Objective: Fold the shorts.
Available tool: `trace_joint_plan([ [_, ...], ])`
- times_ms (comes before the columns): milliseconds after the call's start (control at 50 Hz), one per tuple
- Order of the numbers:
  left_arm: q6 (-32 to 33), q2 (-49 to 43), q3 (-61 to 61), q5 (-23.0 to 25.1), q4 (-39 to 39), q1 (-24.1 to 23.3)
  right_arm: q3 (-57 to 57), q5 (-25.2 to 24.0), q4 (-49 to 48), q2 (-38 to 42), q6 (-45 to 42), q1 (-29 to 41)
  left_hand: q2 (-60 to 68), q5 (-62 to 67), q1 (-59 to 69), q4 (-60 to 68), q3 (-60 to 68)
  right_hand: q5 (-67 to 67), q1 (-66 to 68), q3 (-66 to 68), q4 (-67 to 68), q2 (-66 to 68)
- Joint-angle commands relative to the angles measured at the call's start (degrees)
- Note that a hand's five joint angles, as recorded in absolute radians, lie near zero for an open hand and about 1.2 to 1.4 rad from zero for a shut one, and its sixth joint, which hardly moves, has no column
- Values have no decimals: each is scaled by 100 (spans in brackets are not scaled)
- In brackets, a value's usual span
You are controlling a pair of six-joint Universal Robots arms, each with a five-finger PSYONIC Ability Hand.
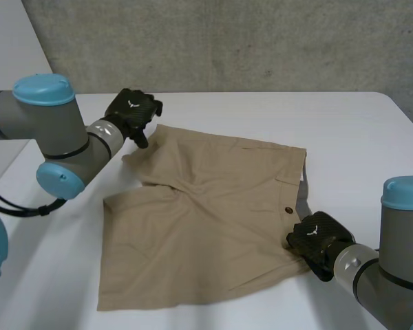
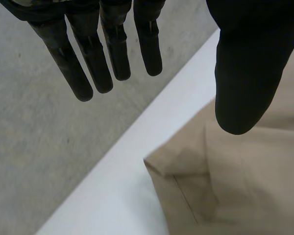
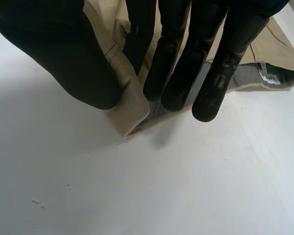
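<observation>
The tan shorts (image 1: 206,227) are spread flat in the middle of the white surface (image 1: 344,137). The waistband (image 1: 301,196) is turned toward the robot's right and both legs are pointed left. The near corner of the waistband is pinched between the thumb and fingers of the right hand (image 3: 63,58). The left hand (image 2: 245,63) is held wide, with straight fingers, over the far leg's hem corner.
</observation>
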Motion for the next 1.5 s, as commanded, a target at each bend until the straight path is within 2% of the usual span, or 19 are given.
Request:
trace_joint_plan([
  [20,38,-750,822,843,-277,128,52,-9,-7,0,-7,10,197,253,149,224,139,1410,2354,1186,1161,1232],
  [120,65,-1163,1279,984,-584,216,52,-9,-7,9,-7,10,197,253,149,224,139,1410,2354,1186,1161,1232],
  [260,65,-1524,1683,1405,-602,233,60,0,-51,9,-7,10,62,119,15,90,4,1410,2354,1186,1161,1232],
  [380,65,-1849,2097,1432,-699,233,69,9,-113,9,-7,10,280,337,233,308,222,1410,2354,1186,1161,1232],
  [560,108,-2227,2405,1432,-857,242,69,9,-122,18,-7,1,1943,2000,1895,1971,1885,1410,2354,1186,1161,1232],
  [740,188,-2271,2413,1432,-892,304,78,9,-122,18,-7,1,2854,2911,2806,2881,2796,1410,2354,1186,1161,1232],
  [820,319,-2271,2413,1432,-919,356,78,9,-122,18,-7,1,3710,3767,3662,3737,3652,1410,2354,1186,1161,1232],
  [900,600,-2271,2370,1362,-927,365,78,9,-122,18,-7,1,5039,5096,4991,5066,4981,1410,2354,1186,1161,1232],
  [980,1241,-2210,2168,854,-919,374,78,9,-122,18,-7,-8,5089,5146,5042,5117,5032,1410,2354,1186,1161,1232],
  [1000,1590,-2158,2002,574,-893,417,87,17,-122,18,-7,-8,5089,5146,5042,5117,5032,1410,2354,1186,1161,1232],
  [1040,1996,-2087,1826,317,-892,497,87,9,-122,9,-7,-8,5089,5146,5042,5117,5032,1410,2354,1186,1161,1232],
  [1060,2425,-1974,1642,98,-892,549,96,9,-122,9,-7,-8,5089,5146,5042,5117,5032,1410,2354,1186,1161,1232],
  [1140,3208,-1561,984,-193,-910,550,96,9,-122,9,-7,10,5089,5146,5042,5117,5032,1410,2354,1186,1161,1232],
  [1180,3299,-1420,684,-203,-910,541,104,9,-122,9,-7,10,5089,5146,5042,5117,5032,1410,2354,1186,1161,1232],
  [1340,2974,-435,-574,-168,-866,532,104,9,-122,9,-7,18,5089,5146,5042,5117,5032,1410,2354,1186,1161,1232],
  [1500,1982,-109,-672,-159,-690,523,131,9,-122,18,-7,18,5089,5146,5042,5117,5032,1410,2354,1186,1161,1232],
])
